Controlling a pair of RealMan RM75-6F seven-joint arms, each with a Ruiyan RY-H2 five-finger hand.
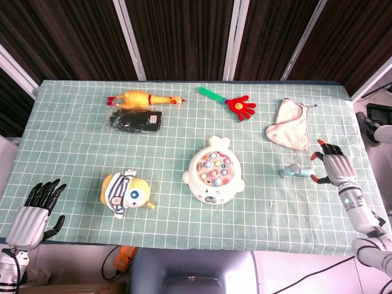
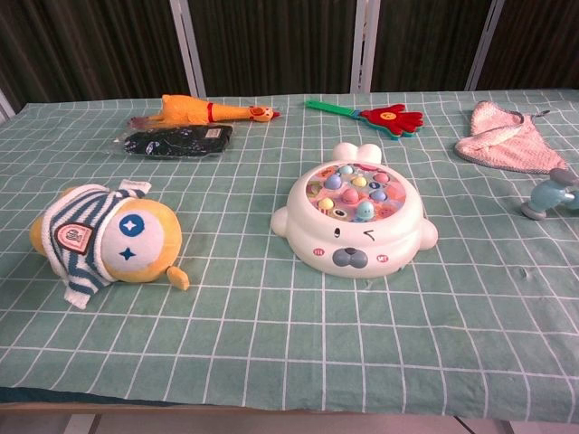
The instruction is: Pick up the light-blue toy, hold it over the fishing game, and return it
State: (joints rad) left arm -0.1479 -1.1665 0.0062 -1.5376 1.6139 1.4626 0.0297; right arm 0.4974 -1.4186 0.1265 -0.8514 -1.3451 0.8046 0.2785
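pink cloth (image 1: 290,125) behind light-blue toy (image 1: 297,171)

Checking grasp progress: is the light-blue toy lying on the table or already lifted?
Lying on the table. The light-blue toy rests on the green checked cloth; the right hand is beside it, fingers spread, holding nothing.

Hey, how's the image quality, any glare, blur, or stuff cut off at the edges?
Head view: even light, soft shadows, sharp, no glare; both hands visible. Chest view: equally sharp, but the light-blue toy is clipped by the right edge, and neither hand shows.
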